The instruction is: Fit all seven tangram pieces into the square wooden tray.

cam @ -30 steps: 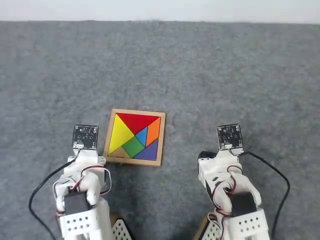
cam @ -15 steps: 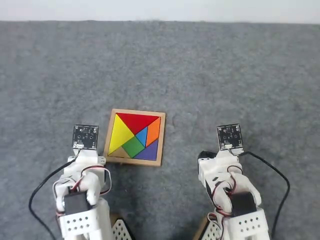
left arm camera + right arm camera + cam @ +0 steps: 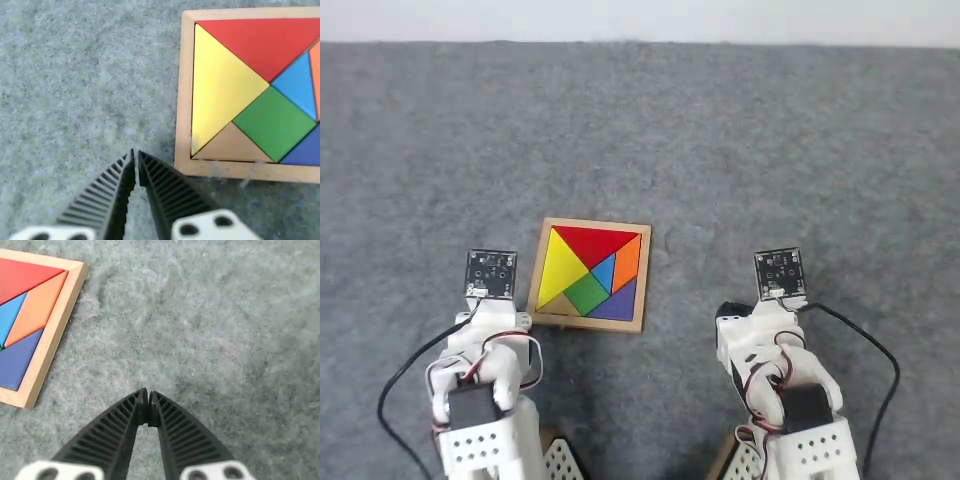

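The square wooden tray (image 3: 542, 262) lies on the grey carpet near the middle, holding the tangram pieces: red triangle (image 3: 592, 240), yellow triangle (image 3: 560, 266), blue (image 3: 604, 272), orange (image 3: 628, 262), green square (image 3: 586, 294), purple (image 3: 620, 300) and a tan triangle (image 3: 554, 298). My left gripper (image 3: 135, 156) is shut and empty over the carpet just beside the tray's edge (image 3: 183, 100). My right gripper (image 3: 148, 396) is shut and empty over bare carpet, apart from the tray's corner (image 3: 45, 355). Both arms sit folded back at the near table edge, the left arm (image 3: 485, 370) and the right arm (image 3: 780, 370).
Grey carpet (image 3: 770, 150) covers the whole table, with open room beyond and on both sides of the tray. A pale wall strip (image 3: 640, 20) runs along the far edge.
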You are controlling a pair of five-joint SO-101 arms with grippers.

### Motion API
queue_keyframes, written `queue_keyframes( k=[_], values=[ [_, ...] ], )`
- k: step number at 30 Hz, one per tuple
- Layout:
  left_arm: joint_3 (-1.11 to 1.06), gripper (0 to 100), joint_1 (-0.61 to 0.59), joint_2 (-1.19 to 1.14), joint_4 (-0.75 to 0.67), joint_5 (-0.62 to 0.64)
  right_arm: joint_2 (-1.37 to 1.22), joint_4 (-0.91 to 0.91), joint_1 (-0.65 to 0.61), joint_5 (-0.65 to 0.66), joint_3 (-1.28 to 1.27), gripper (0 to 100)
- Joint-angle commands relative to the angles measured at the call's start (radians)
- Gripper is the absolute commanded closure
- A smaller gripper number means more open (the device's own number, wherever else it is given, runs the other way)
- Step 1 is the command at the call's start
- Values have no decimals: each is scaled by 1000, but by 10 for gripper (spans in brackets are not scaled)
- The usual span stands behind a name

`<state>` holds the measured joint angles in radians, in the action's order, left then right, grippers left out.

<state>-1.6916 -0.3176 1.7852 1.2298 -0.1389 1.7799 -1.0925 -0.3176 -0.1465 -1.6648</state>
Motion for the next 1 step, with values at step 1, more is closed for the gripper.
queue_keyframes(
  k=[1],
  values=[
    [8, 987, 2, -2, 5, -3, -13, -5, 10, 9, -21, 989]
  ],
)
